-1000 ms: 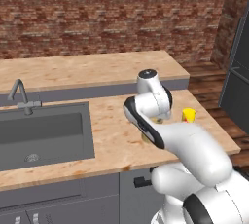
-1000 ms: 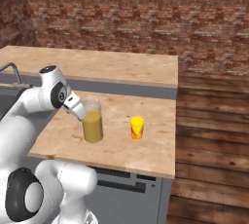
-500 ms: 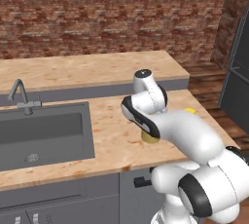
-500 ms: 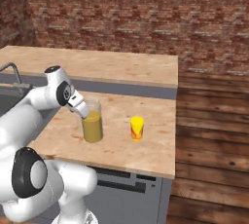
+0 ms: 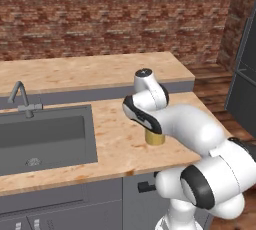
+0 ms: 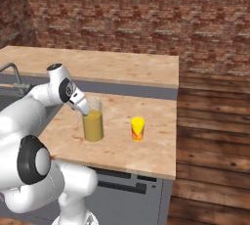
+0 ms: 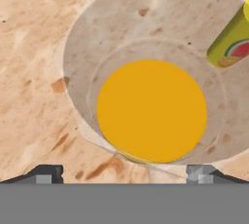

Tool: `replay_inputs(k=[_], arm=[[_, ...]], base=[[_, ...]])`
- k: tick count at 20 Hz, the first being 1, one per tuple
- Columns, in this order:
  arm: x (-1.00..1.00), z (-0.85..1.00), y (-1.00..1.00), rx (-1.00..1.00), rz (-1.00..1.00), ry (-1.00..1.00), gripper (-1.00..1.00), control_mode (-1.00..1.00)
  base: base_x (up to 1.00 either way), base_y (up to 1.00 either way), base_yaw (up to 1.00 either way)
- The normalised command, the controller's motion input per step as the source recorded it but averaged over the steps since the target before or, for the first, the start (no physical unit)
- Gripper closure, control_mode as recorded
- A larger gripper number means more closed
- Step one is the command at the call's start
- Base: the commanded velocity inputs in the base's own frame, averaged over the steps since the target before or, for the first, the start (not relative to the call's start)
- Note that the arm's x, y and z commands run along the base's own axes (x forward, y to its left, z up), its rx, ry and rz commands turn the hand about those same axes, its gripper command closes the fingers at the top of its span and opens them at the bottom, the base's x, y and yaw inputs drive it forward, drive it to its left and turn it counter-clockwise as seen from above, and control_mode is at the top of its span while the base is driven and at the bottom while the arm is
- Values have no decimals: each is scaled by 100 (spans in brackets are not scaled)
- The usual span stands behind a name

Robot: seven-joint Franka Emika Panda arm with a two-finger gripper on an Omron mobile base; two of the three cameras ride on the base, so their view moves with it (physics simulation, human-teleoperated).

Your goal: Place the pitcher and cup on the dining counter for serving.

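The pitcher (image 6: 93, 124), a clear glass cylinder with amber liquid, stands on the lower counter. In the left base view only the pitcher's base (image 5: 155, 139) shows under my arm. My gripper (image 6: 83, 107) hangs at its upper left rim, tilted down into it. In the hand view the pitcher's mouth (image 7: 151, 111) lies just ahead of my open gripper (image 7: 124, 173), fingertips wide apart with nothing between them. The small yellow cup (image 6: 137, 128) with red markings stands to the pitcher's right, also at the edge of the hand view (image 7: 231, 43). The raised dining counter (image 6: 112, 67) runs behind.
A grey sink (image 5: 45, 136) with a faucet (image 5: 20, 99) is set into the lower counter to the left. A brick wall stands behind the dining counter (image 5: 90, 69). The lower counter's right edge drops to a wooden floor (image 6: 210, 136).
My arm has swung forward and the gripper has come closer over the pitcher's rim. The arm now hides the cup in the left base view. The pitcher has shifted slightly back; the cup has not moved.
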Motion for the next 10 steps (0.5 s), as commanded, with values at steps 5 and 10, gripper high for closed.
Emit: replay_inputs(k=[5,10], arm=[[1,-19,-10,0,0,0,100,-100],[2,-1,-4,0,0,0,100,-100]], base=[[0,0,0],[0,0,0]])
